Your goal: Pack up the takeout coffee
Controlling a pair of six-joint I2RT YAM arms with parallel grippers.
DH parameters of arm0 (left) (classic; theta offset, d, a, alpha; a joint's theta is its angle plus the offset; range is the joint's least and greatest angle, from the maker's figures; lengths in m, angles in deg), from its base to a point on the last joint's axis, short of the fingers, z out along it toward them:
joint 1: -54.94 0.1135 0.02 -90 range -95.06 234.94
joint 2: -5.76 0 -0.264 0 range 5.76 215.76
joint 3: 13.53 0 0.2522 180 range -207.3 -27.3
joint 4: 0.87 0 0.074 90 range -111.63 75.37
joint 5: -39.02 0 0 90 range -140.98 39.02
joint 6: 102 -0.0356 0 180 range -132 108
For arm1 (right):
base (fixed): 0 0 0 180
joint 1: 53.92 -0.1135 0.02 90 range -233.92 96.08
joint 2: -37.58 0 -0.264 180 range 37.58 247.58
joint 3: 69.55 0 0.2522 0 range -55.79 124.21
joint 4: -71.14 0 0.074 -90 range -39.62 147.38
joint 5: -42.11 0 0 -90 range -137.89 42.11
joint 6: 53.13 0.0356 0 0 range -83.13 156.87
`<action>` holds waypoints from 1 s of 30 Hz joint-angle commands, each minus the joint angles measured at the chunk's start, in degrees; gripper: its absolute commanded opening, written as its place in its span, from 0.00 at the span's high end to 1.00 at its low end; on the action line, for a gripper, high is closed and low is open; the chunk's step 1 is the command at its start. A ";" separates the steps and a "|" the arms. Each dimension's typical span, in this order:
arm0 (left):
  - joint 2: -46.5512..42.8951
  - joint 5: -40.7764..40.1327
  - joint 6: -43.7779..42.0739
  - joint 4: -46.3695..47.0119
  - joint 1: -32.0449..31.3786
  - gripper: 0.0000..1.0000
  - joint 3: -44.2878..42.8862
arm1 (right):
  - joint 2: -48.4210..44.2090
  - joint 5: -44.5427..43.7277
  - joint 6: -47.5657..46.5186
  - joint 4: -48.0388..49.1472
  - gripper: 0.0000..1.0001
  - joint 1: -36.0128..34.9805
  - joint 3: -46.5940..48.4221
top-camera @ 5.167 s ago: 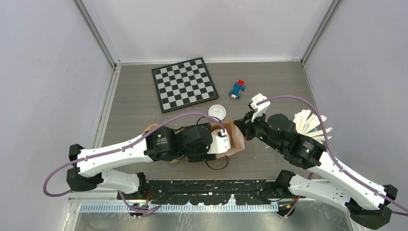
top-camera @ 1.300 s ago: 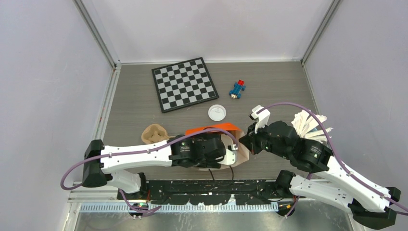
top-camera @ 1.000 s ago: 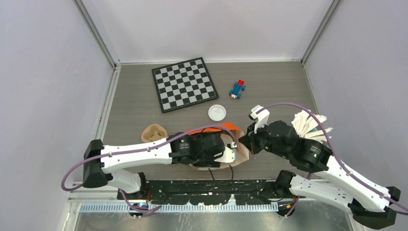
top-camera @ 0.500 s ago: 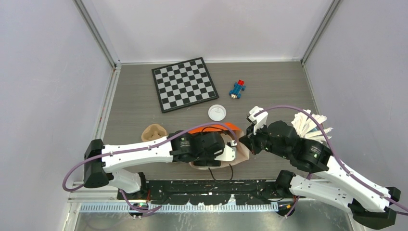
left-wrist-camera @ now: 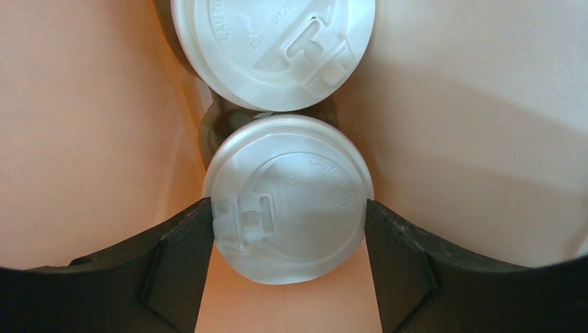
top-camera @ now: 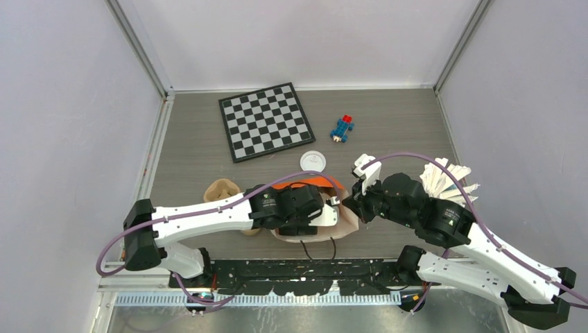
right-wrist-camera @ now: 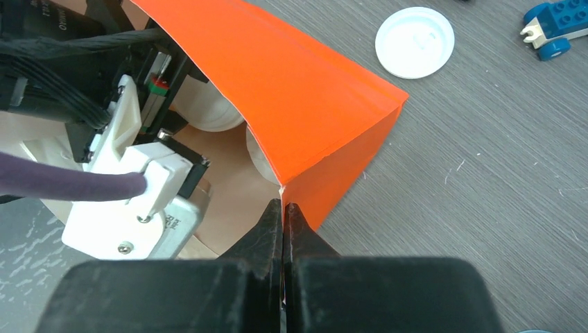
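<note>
Table (top-camera: pixel 388 118) of grey wood grain carries a creased paper bag (right-wrist-camera: pixel 298 90), glossy orange outside and matte kraft inside, and the right pincer (right-wrist-camera: pixel 284 208) is clenched on its corner seam. Down inside the bag the left pincer (left-wrist-camera: pixel 288 208) grasps the nearer coffee cup (left-wrist-camera: pixel 291 187), black fingers against its round, embossed white plastic lid, with a second lidded cup (left-wrist-camera: pixel 274 48) just beyond. Since a second ago both arms have edged away from their bases, bringing the orange rim nearer the loose white lid (top-camera: pixel 313 160).

Near cup (left-wrist-camera: pixel 288 201): body hidden beneath its lid.
Far cup (left-wrist-camera: pixel 274 48): lid cut by the top edge.
Left end effector (left-wrist-camera: pixel 288 236): unseen from overhead, inside paper bag (top-camera: pixel 313 184).
Pulp tray (top-camera: pixel 220 189): partly behind left arm.
</note>
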 commanded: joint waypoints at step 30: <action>-5.41 -2.21 -2.71 5.91 1.39 0.66 5.34 | 0.62 0.35 -0.77 2.08 1.00 -0.28 0.82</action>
